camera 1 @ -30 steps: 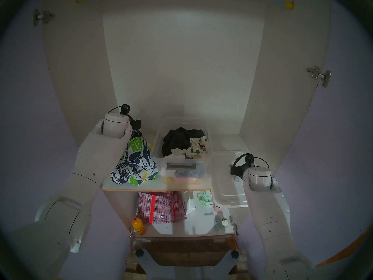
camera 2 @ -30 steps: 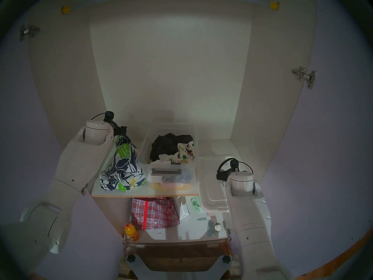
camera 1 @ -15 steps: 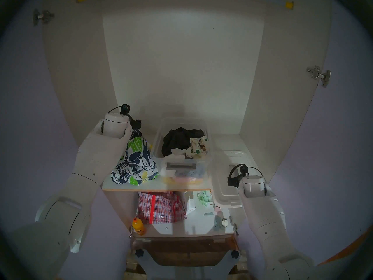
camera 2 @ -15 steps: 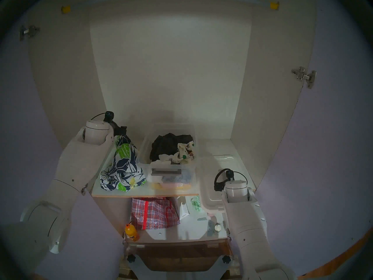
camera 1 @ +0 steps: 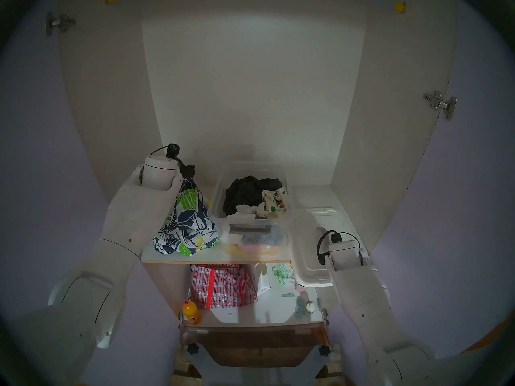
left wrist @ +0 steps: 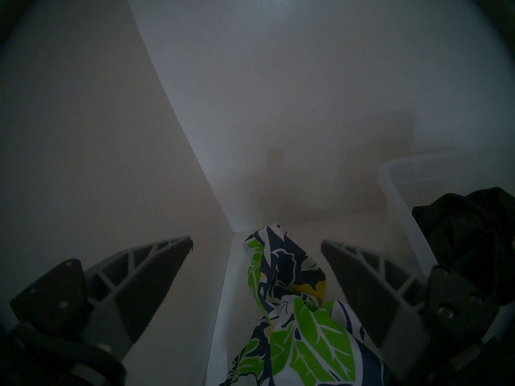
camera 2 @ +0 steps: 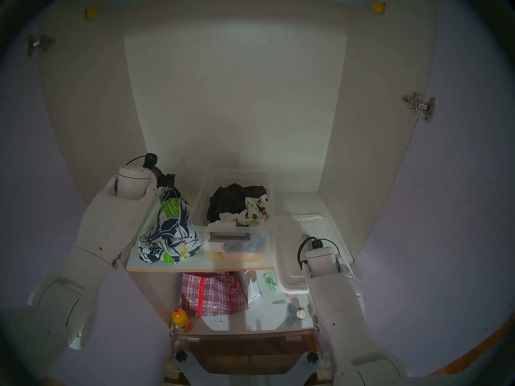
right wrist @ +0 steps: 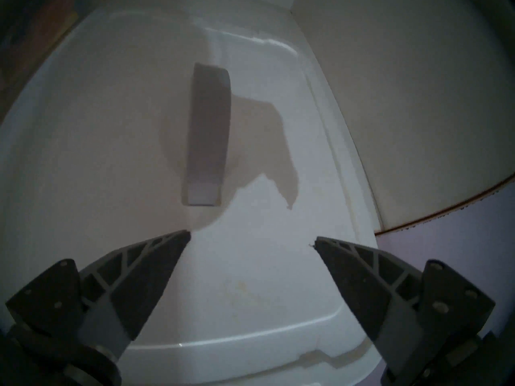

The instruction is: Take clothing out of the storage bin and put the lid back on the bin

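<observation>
Navy-and-white leaf-print clothing [camera 1: 185, 224] lies heaped on the shelf [camera 1: 211, 256], out of the clear storage bin [camera 1: 220, 187] and just left of it. Left end effector [left wrist: 256, 244] hovers over the heap's top, jaws wide apart, gripping nothing. White lid [right wrist: 264, 265] lies flat on the shelf right of the bin, overhanging the front edge. Right end effector [right wrist: 252, 237] is angled down over it near the grey handle [right wrist: 207, 132], jaws spread wide, empty. Black garment [camera 1: 248, 191] sits in the bin.

Floral clothing [camera 1: 185, 224] heaped beside open clear bin [camera 1: 220, 187], white lid [camera 1: 309, 265] apparently flat
</observation>
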